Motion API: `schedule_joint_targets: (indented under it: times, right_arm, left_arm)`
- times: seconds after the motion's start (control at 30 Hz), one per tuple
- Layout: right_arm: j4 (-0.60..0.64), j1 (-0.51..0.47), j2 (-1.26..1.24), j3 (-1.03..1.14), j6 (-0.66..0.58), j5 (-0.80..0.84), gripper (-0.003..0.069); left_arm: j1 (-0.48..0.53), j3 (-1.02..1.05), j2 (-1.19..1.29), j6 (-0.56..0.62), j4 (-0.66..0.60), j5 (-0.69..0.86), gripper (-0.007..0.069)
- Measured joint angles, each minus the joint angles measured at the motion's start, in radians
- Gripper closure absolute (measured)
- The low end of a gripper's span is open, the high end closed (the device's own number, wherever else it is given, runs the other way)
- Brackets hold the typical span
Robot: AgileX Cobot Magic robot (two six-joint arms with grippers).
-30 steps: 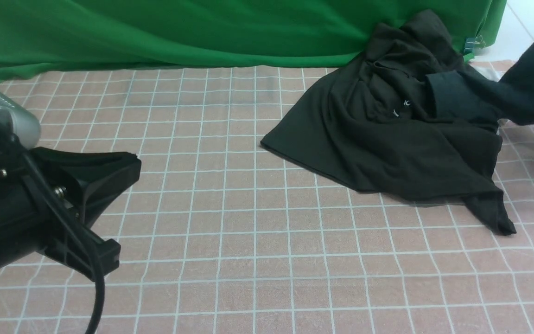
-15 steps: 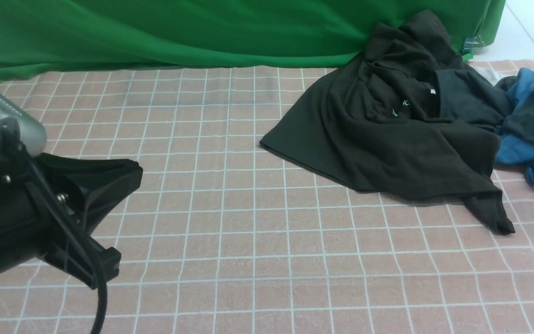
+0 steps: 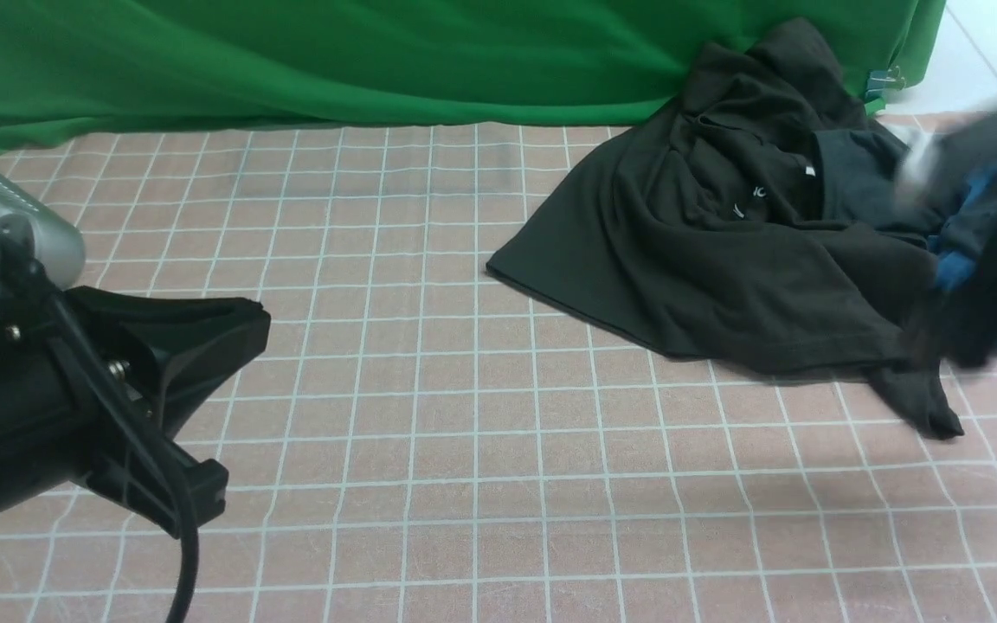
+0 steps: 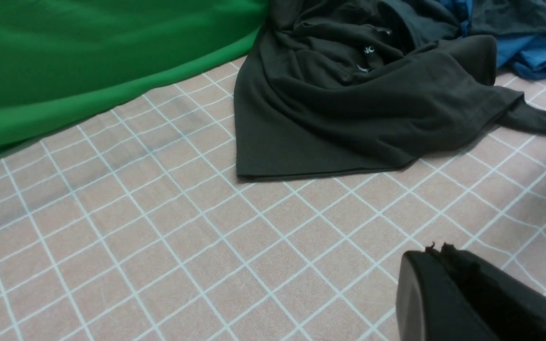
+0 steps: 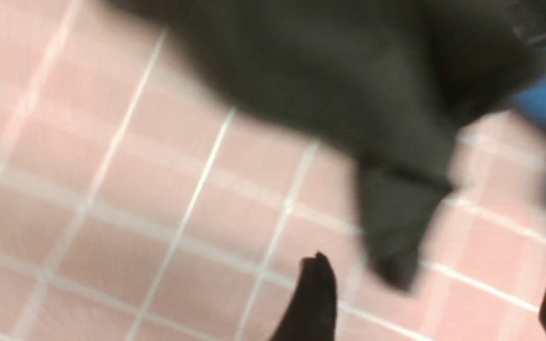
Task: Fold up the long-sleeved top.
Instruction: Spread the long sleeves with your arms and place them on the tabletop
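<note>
The long-sleeved top lies crumpled at the back right of the checked tablecloth, its upper part against the green backdrop. Small white lettering shows on it, and one sleeve end points toward the front. It also shows in the left wrist view. My right arm is a motion blur over the top's right edge. In the right wrist view my right gripper is open and empty, just above the sleeve end. My left gripper is shut and empty, far to the left of the top.
A blue garment with a charcoal-grey one on it lies right of the top, partly behind my right arm in the front view. A green cloth closes off the back. A metal clip sits at its right end.
A dark garment swinging at the right edge came down onto the blue pile. My right arm then swept in, blurred, over the top's right edge. My left arm barely moved.
</note>
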Motion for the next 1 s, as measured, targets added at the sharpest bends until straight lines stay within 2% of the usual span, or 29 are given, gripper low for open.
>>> schedule_joint_targets:
  times: [0.1, 0.2, 0.3, 0.5, 0.67, 0.77, 1.0]
  right_arm:
    - [-0.023, 0.006, 0.042, 0.098, -0.009, -0.155, 0.0034]
    - [-0.047, -0.007, 0.090, 0.113, 0.001, -0.236, 0.0034]
    - [-0.077, -0.054, 0.171, 0.103, 0.062, -0.322, 0.0034]
    - [-0.088, -0.128, 0.250, 0.047, 0.223, -0.336, 0.0046]
    - [-0.088, -0.132, 0.254, 0.038, 0.233, -0.385, 0.0060]
    - [-0.074, -0.132, 0.284, 0.032, 0.243, -0.443, 0.0095]
    - [-0.055, -0.132, 0.346, 0.022, 0.237, -0.478, 0.0242]
  left_arm:
    - [0.000, 0.000, 0.000, 0.000, -0.008, 0.001, 0.0605]
    - [0.000, 0.000, 0.000, 0.000, -0.010, 0.003, 0.0605]
    - [0.000, 0.000, 0.000, -0.001, -0.010, 0.003, 0.0605]
    - [0.000, 0.000, 0.000, -0.002, -0.011, 0.010, 0.0605]
    - [0.000, 0.000, 0.000, -0.002, -0.011, 0.014, 0.0605]
    - [0.000, 0.000, 0.000, -0.002, -0.011, 0.014, 0.0605]
    - [0.000, 0.000, 0.000, -0.002, -0.011, 0.014, 0.0605]
